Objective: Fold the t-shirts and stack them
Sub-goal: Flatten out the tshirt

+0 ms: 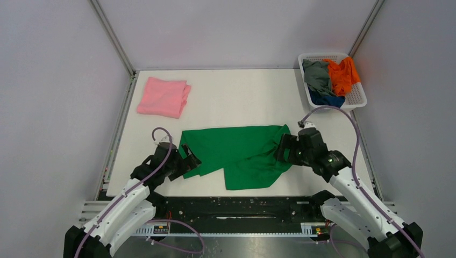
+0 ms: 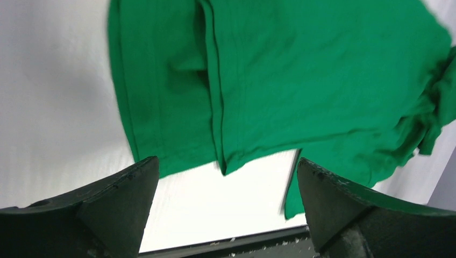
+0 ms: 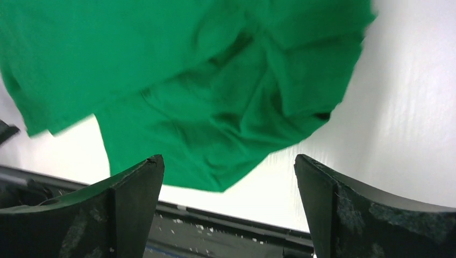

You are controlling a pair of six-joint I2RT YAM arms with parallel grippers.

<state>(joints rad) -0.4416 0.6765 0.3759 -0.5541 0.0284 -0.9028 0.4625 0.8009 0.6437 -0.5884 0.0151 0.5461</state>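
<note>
A bright green t-shirt (image 1: 236, 153) lies partly folded and rumpled on the white table, near the front edge. A folded pink t-shirt (image 1: 164, 97) rests at the back left. Orange (image 1: 344, 74), grey (image 1: 317, 75) and dark blue (image 1: 327, 99) t-shirts are bunched in the white basket (image 1: 359, 95). My left gripper (image 1: 191, 160) hovers open at the green shirt's left edge, nothing between its fingers (image 2: 129, 188). My right gripper (image 1: 283, 149) stands open at the shirt's right edge, holding nothing; the green cloth (image 3: 215, 107) lies beyond its fingertips (image 3: 317, 177).
The basket sits at the table's back right corner. Metal frame posts rise at both back corners. A black rail (image 1: 242, 207) runs along the table's near edge between the arm bases. Purple cables loop over both wrists.
</note>
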